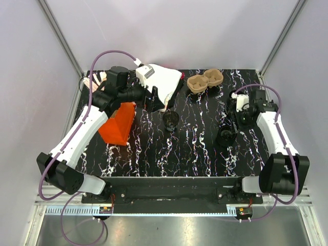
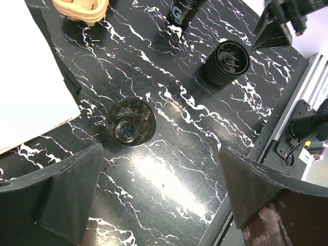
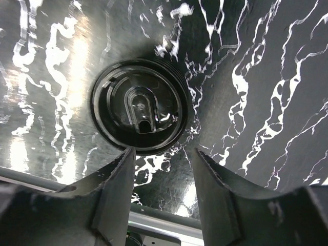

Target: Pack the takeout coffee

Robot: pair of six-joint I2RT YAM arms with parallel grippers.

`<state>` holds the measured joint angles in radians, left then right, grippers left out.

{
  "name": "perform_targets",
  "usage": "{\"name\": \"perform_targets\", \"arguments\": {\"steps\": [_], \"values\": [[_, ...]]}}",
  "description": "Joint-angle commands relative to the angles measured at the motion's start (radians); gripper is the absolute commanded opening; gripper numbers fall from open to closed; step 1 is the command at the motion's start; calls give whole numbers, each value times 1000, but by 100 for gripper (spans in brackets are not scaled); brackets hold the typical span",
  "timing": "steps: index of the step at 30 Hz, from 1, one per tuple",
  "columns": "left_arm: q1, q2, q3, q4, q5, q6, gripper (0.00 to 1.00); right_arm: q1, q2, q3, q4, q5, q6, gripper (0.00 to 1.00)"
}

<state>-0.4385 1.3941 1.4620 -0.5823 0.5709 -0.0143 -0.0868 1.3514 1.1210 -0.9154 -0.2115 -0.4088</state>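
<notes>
Both hands gaped, grasping nothing: left hand above the coffee cup standing on the tabletop, right hand beside the lid stack. Lidding, I judged; next I needed one lid pinched off.

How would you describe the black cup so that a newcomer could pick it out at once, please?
On the black marbled table, find the brown cardboard tray at the far edge. Towards the near edge and slightly left of it, the cup stands upright, alone near the table's middle. Unlike the ribbed lid stack to its right, its mouth is open down to the bottom.
</notes>
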Motion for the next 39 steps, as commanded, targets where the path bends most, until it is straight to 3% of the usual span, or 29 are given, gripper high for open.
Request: {"name": "perform_targets", "arguments": {"steps": [1, 21, 39], "values": [[-6, -30, 9, 25, -9, 30, 99, 5, 28, -30, 65, 46, -18, 52], [-8, -47, -20, 39, -13, 30, 99, 4, 97, -58, 164, 75, 19, 42], [-8, -53, -29, 42, -9, 31, 99, 4, 78, -29, 162, 83, 45, 14]]}}
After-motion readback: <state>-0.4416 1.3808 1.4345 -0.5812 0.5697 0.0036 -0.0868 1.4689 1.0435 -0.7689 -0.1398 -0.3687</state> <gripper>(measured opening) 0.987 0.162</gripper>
